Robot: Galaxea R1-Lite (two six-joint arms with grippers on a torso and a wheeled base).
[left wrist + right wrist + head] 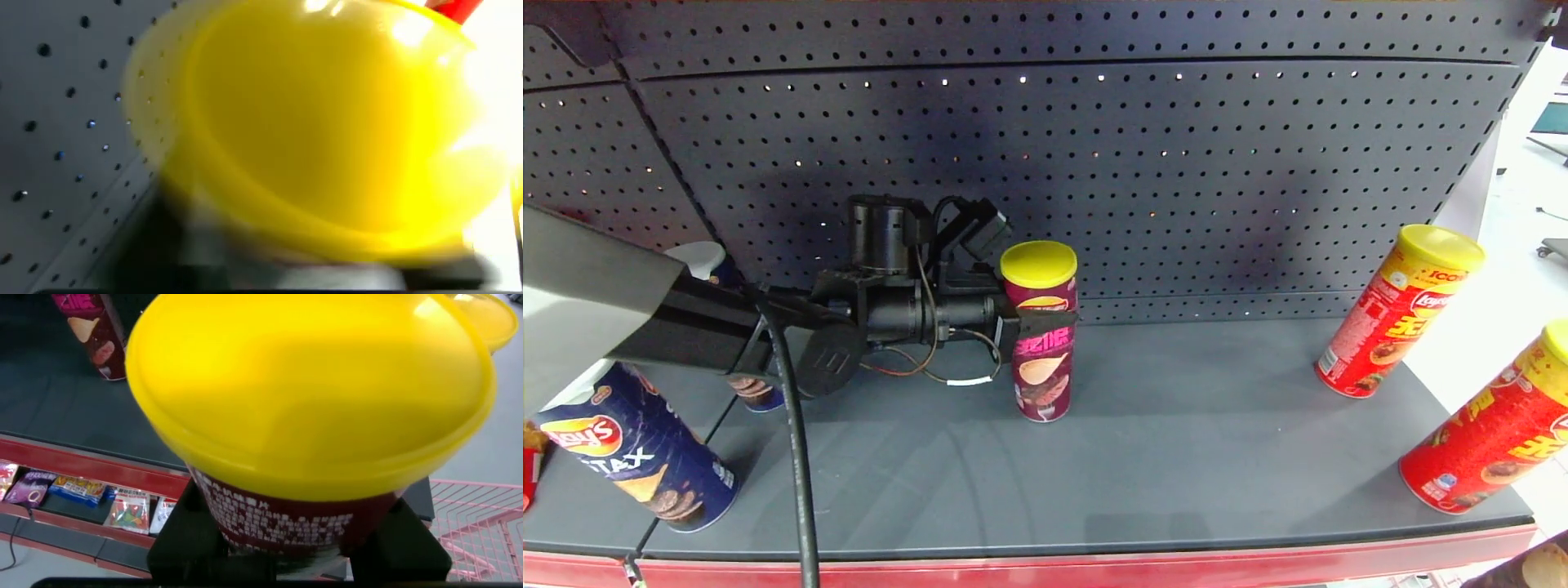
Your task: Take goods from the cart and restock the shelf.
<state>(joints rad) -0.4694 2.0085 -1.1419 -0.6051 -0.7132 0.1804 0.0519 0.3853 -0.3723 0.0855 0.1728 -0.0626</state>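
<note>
Here, the left gripper [1045, 322] clamps the purple can [1042, 376] mid-body, upright on the shelf [1176, 457]. The right gripper [298, 555] clasps another purple can [286, 514]. These look light, stiff and slick, so mid-height is probably the safest hold.

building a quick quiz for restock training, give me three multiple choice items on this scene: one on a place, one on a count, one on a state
1. Where is the purple chip can? A on the floor B upright on the shelf C lying on its side
2. How many red chip cans are at the shelf's right end? A two B one C four
3. The left gripper is: A open above the can B open beside it C shut on the purple chip can
1 B, its base rests on the board; 2 A, rear red chip can and front red chip can; 3 C, it clamps the can's middle.
</note>
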